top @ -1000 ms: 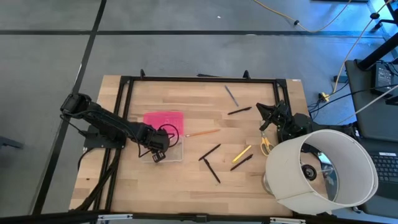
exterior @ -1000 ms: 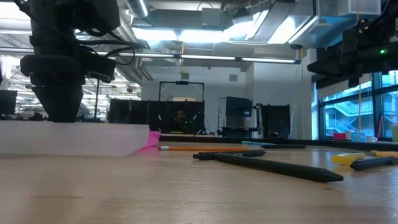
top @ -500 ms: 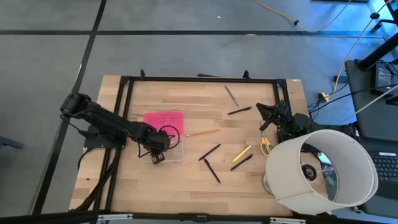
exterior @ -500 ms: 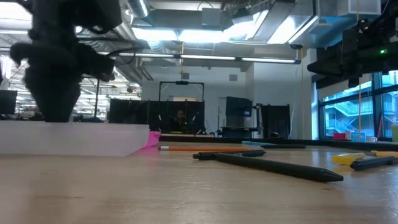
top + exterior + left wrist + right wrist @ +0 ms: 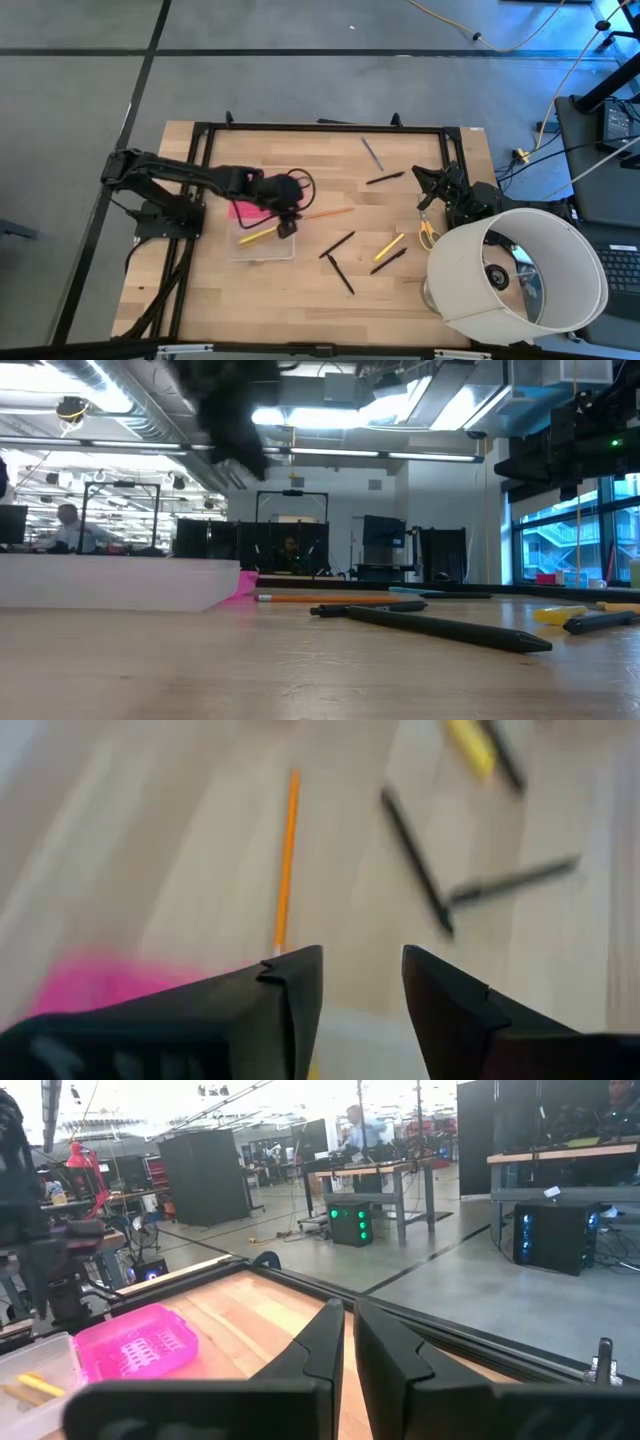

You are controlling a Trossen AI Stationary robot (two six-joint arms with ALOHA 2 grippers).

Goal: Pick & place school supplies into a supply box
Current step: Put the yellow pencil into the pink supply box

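Note:
The supply box (image 5: pixel 266 243) is a clear case lying on the table, with its pink lid (image 5: pixel 246 208) open behind it. A yellow pencil (image 5: pixel 258 236) lies inside the box. My left gripper (image 5: pixel 286 228) hovers open above the box's far right corner, nothing between its fingers (image 5: pixel 362 988). An orange pencil (image 5: pixel 326 213) lies just right of the box. Black pens (image 5: pixel 337 244), a yellow marker (image 5: pixel 388 247) and yellow-handled scissors (image 5: pixel 427 233) lie further right. My right gripper (image 5: pixel 348 1342) waits shut at the table's right edge.
A large white lampshade (image 5: pixel 522 276) stands at the near right corner. A grey pen (image 5: pixel 372 153) and a black pen (image 5: pixel 385 178) lie toward the far right. A black frame (image 5: pixel 320 127) borders the table. Bare wood lies along the near side.
My left gripper has risen out of the supply box and swung toward the far and right side, and now stands over the box's far right corner. The yellow pencil, which it covered before, lies uncovered inside the box.

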